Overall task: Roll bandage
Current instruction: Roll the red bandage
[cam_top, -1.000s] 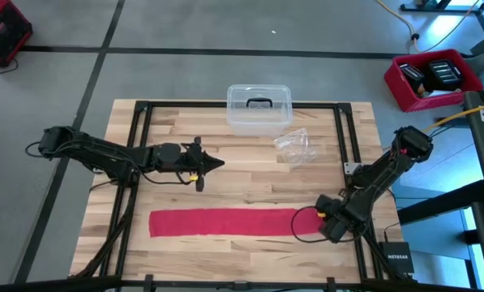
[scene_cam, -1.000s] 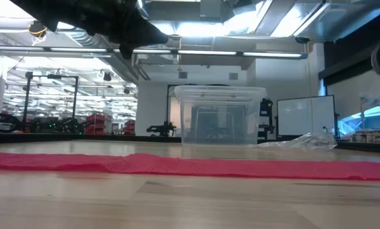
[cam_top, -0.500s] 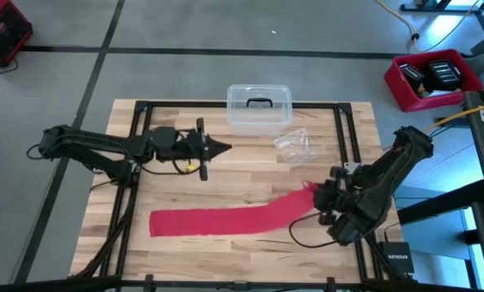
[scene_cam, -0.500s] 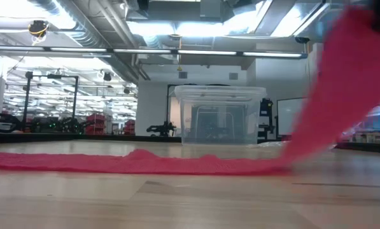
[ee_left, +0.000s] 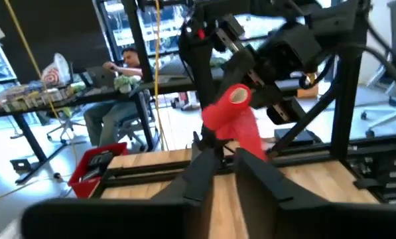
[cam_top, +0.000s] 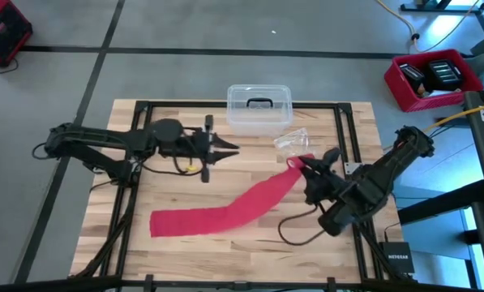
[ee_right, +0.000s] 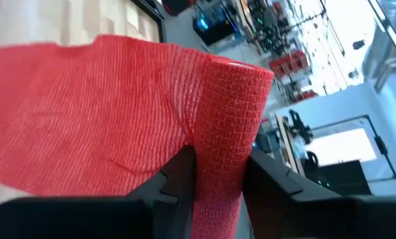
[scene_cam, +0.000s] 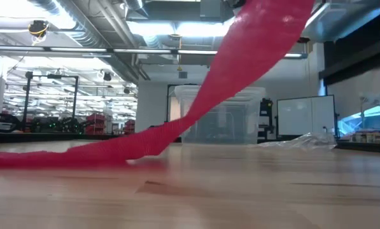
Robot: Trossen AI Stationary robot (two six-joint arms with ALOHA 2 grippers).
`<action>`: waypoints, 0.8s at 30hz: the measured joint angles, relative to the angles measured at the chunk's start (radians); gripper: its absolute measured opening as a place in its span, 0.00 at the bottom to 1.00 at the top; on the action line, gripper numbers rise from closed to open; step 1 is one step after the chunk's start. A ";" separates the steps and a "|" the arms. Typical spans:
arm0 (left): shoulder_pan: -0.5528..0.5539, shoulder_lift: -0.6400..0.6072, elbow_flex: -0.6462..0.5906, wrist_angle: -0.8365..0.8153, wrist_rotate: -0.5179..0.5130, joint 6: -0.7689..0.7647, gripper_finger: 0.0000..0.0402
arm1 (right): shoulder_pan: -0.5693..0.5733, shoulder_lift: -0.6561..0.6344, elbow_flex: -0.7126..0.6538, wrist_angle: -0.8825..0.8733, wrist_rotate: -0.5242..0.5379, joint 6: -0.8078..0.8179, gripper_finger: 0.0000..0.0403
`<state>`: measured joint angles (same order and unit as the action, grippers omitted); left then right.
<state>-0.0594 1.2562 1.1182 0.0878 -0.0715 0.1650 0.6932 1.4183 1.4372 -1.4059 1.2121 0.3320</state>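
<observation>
The bandage (cam_top: 250, 199) is a long bright red strip with a small roll (ee_right: 227, 113) at its right end. My right gripper (ee_right: 217, 159) is shut on that roll, high above the table's right half (cam_top: 305, 168). From there the strip slopes down (scene_cam: 202, 108), and its left part (cam_top: 177, 221) lies flat on the wood. My left gripper (cam_top: 232, 148) hovers over the table's middle, level, pointing at the roll (ee_left: 234, 99). A narrow gap shows between its fingers (ee_left: 223, 147), with nothing in it. My right gripper pinches the rolled end of the bandage (ee_right: 214, 153) between its two fingers, one on each round side. The roll lies along the fingers and sticks out past their tips. The fingers come from the table's right, slanting a little downward. The roll is lifted clear; the strip trails slackly down to the table.
A clear plastic box with a dark handle (cam_top: 259, 105) stands at the far edge. A crinkled clear wrapper (cam_top: 294, 144) lies just right of it, close to the lifted roll. Black frame rails (cam_top: 344, 138) run along the table's sides. A person sits at a desk beyond the table (ee_left: 128, 63).
My right gripper has risen and swung toward the table's middle and far edge, turning its wrist. It has lifted the bandage's rolled right end off the wood while the left part stayed flat. My left gripper has risen, moved right toward the roll, and parted its fingers a little.
</observation>
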 joint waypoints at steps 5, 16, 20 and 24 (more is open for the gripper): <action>-0.007 0.124 0.077 -0.006 -0.073 0.001 0.30 | -0.044 0.000 0.000 0.107 -0.051 -0.092 0.27; -0.029 0.314 0.213 -0.029 -0.092 0.161 0.34 | -0.191 0.021 0.000 0.377 -0.408 -0.269 0.27; -0.032 0.327 0.213 -0.074 -0.096 0.177 0.33 | -0.228 0.053 0.000 0.385 -0.517 -0.281 0.27; -0.033 0.326 0.213 -0.088 -0.095 0.162 0.33 | -0.244 0.095 0.000 0.386 -0.551 -0.297 0.27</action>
<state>-0.0925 1.5818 1.3315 -0.0006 -0.1662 0.3272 0.4492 1.5131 1.4368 -1.0199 0.6616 0.0347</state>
